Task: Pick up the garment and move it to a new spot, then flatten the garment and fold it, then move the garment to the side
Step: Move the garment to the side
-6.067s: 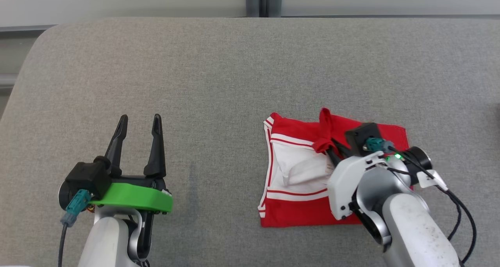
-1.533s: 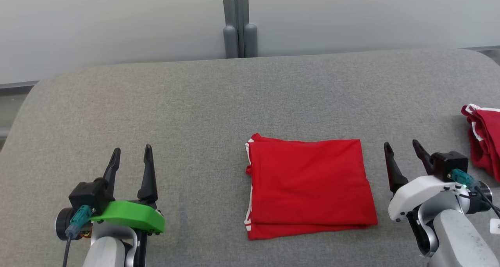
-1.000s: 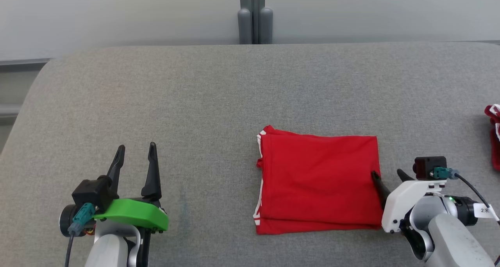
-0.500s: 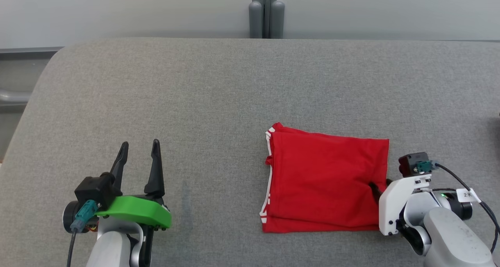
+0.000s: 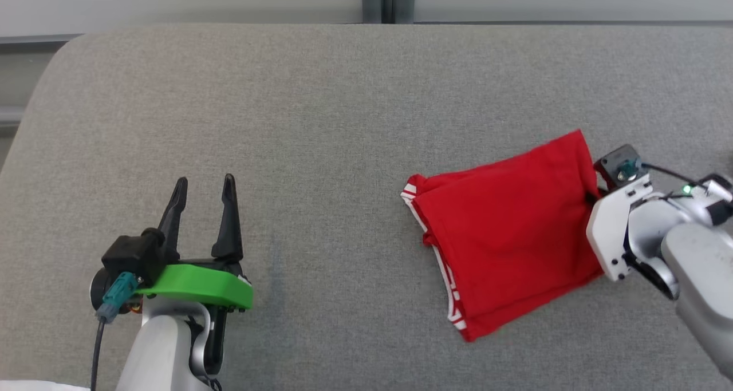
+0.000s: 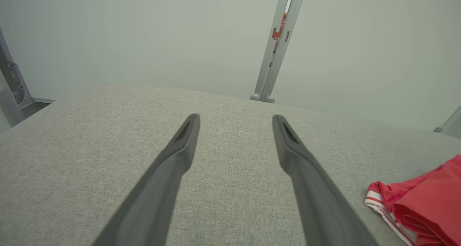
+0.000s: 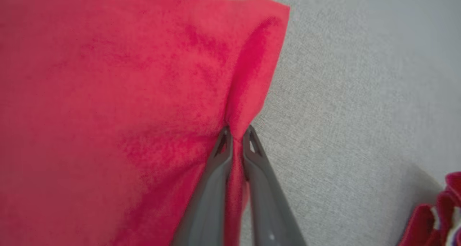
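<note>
The right pincer (image 7: 236, 132) clamps the edge of the folded red fabric garment (image 5: 509, 225), which lies to its left on the grey cloth worktop (image 5: 320, 122); the left pincer (image 5: 205, 179) gapes, well apart.

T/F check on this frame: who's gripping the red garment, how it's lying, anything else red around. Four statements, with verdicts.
1. The right gripper is shut on an edge of the red garment. True.
2. The left gripper also pinches the garment. False: it is open over the bare grey surface, apart from the garment.
3. The garment is spread out in a single layer. False: it is folded, with stacked layers showing at its white-striped trim.
4. More red cloth shows at the lower right corner of the right wrist view, apart from the held garment. True.
</note>
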Tool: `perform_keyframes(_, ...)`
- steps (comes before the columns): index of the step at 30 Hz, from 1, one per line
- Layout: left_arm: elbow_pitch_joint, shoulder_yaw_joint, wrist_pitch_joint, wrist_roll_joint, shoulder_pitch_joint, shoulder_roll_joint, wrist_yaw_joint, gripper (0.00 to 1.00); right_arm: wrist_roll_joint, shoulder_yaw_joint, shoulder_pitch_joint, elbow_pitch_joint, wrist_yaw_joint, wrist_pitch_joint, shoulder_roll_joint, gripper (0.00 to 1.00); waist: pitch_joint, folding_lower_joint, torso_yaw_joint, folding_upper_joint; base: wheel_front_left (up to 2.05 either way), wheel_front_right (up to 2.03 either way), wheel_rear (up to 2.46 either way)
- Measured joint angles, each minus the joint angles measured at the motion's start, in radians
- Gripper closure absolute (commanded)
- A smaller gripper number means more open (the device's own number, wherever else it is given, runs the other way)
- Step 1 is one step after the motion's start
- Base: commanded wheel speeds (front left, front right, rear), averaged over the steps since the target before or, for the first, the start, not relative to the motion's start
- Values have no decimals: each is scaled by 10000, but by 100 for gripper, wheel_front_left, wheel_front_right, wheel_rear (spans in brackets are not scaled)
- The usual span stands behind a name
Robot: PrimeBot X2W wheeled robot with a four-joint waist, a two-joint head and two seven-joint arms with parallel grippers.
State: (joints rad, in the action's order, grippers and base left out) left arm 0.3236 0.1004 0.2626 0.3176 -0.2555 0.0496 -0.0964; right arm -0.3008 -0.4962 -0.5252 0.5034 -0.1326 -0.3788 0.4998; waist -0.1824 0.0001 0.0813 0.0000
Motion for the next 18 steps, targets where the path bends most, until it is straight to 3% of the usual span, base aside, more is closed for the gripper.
perform_keyframes(12, -725, -182, 2, -130, -611, -2, -31, 0, -673, -991, -1987, -2631, 8, -1509, 1674, 100, -719, 0, -1255, 0, 0, 0, 0)
perform_keyframes(18, -966, -242, 13, -314, -837, -10, -105, 0, -732, -911, -2462, -3037, 8, -1814, 2142, 100, -933, 1, -2144, 0, 0, 0, 0)
